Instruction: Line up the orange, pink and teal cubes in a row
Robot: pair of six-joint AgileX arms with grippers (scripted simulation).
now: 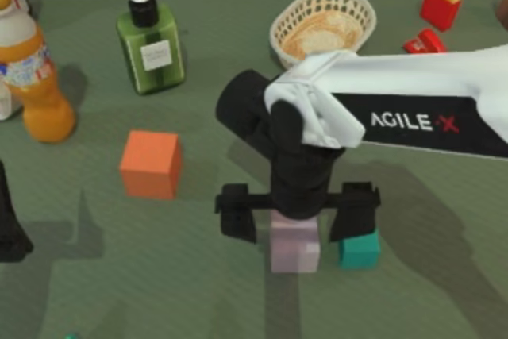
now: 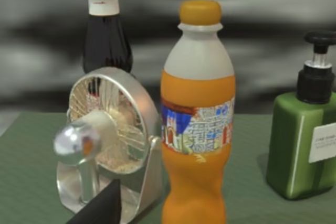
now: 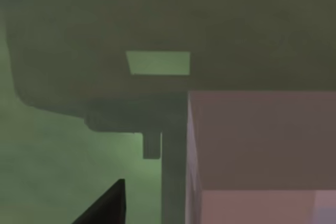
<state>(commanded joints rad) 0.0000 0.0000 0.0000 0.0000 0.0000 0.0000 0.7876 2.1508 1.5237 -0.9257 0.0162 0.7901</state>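
Top view shows your right gripper (image 1: 295, 226) poised directly over the pink cube (image 1: 295, 247), fingers spread wide to either side and not touching it. The teal cube (image 1: 359, 249) sits just beside the pink one, beneath the gripper's right finger. The orange cube (image 1: 150, 164) lies well apart to the gripper's left. Your left arm (image 1: 11, 224) is parked at the table's left edge.

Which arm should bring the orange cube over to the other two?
Left. The orange cube sits nearer the left arm's side, while the right gripper is over the pink cube beside the teal cube.
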